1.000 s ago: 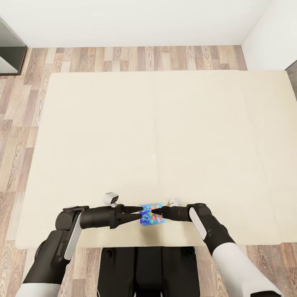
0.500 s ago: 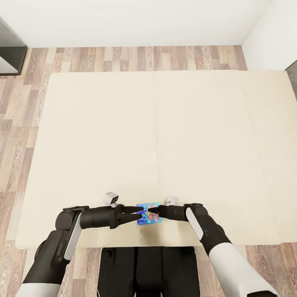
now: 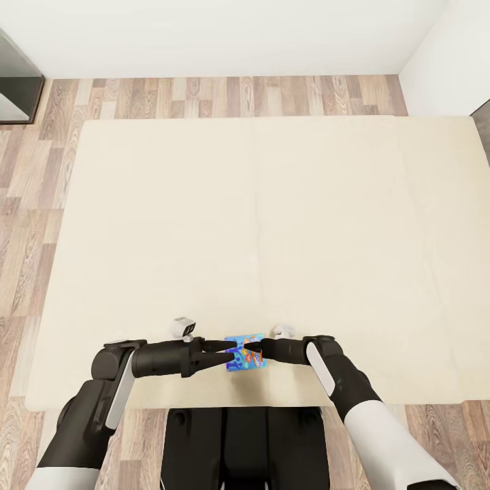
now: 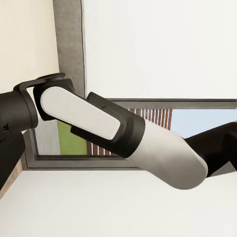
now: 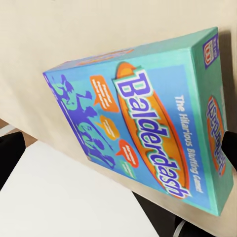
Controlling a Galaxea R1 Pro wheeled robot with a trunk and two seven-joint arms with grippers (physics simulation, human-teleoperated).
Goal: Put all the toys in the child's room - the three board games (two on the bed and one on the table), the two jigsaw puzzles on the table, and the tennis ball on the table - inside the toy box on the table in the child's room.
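- The place is a home bedroom, probably a child's room.
- A wide bed (image 3: 272,224) with a plain cream mattress stands on a wooden plank floor (image 3: 224,95), near white walls (image 3: 224,34).
- A colourful board game (image 5: 148,123) named "Balderdash" is held above the mattress.
- The left wrist view shows a window (image 4: 163,116) with a grey frame.

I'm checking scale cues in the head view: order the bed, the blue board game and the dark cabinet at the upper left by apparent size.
1. bed, by far the largest.
2. dark cabinet, cut off by the frame, so only its visible part counts.
3. blue board game, smallest, between the two grippers.
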